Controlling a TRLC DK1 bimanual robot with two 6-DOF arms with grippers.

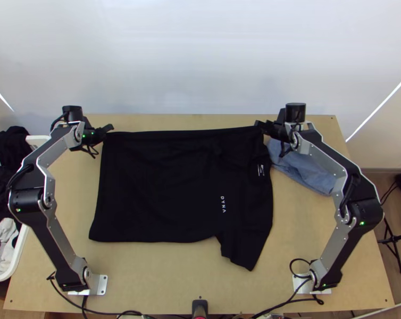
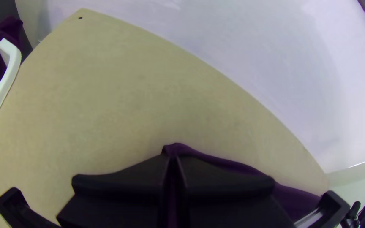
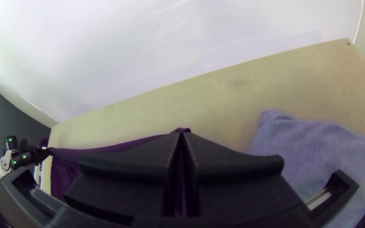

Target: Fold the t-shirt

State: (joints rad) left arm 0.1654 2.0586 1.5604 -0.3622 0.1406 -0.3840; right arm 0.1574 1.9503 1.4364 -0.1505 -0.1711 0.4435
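One white basket point(image 1: 38, 141) of dark and light cloth stands at the left side of the counter point(image 1: 317, 228). The left claw point(image 1: 110, 129) is closed on the t-shirt's far corner at the hem end. From this claw, the black t-shirt point(image 1: 158, 186) extends right, spread across the counter, its far edge drawn nearly straight between both claws and its body on the near side of them. One sleeve points toward the near edge. The right claw point(image 1: 259, 125) is closed on the far edge at the collar end. Blue cloth point(image 1: 307, 173) lies bunched just beside it.
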